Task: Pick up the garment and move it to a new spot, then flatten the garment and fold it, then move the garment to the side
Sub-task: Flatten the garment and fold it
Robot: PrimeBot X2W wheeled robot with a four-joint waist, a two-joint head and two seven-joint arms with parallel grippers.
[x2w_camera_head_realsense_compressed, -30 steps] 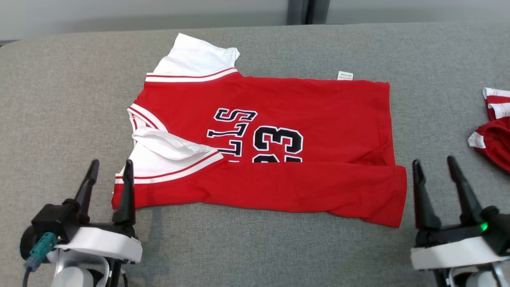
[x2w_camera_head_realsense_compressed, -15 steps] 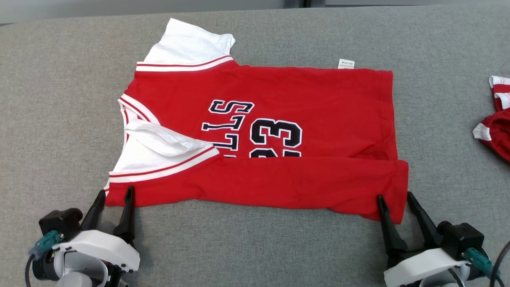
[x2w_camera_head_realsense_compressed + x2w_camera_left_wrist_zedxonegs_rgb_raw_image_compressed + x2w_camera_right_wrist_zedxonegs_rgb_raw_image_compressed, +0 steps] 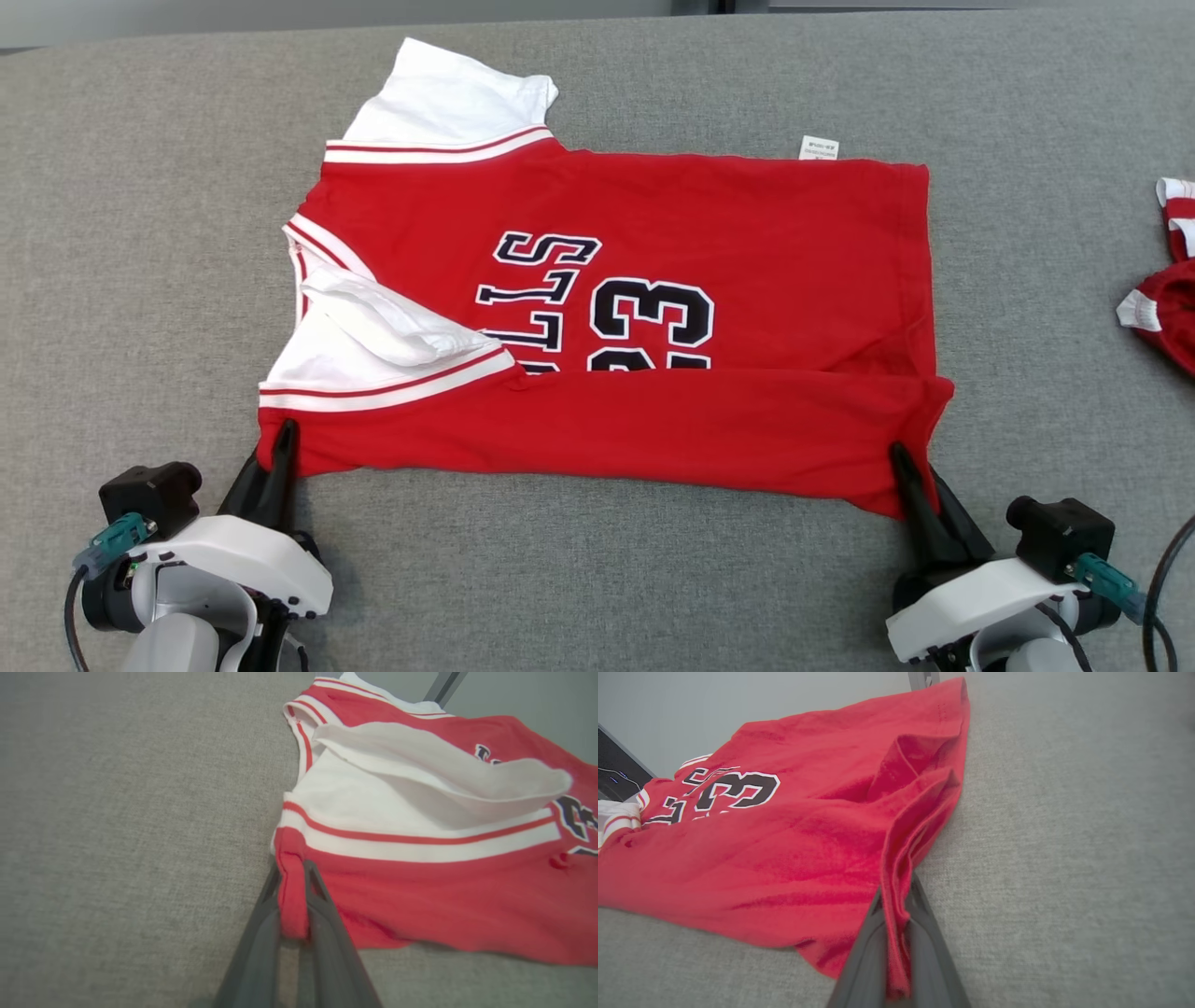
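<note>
The garment [image 3: 653, 280] is a red jersey with white sleeves and black number 23, lying sideways on the grey table, its near long edge folded over once. My left gripper [image 3: 280, 443] is shut on the garment's near left corner; in the left wrist view a pinch of red cloth [image 3: 292, 896] sits between the two dark fingers [image 3: 322, 924]. My right gripper [image 3: 907, 462] is shut on the near right corner, where the red hem [image 3: 896, 896] bunches between its fingers [image 3: 924, 942].
Grey fabric table top [image 3: 140, 233] runs wide on all sides. A second red and white piece of clothing [image 3: 1167, 289] lies at the right edge. A white label [image 3: 819, 147] sticks out at the garment's far edge.
Both grippers went down to the garment's near corners and closed on them. The near corners are now bunched slightly; the head camera tilted down early on.
</note>
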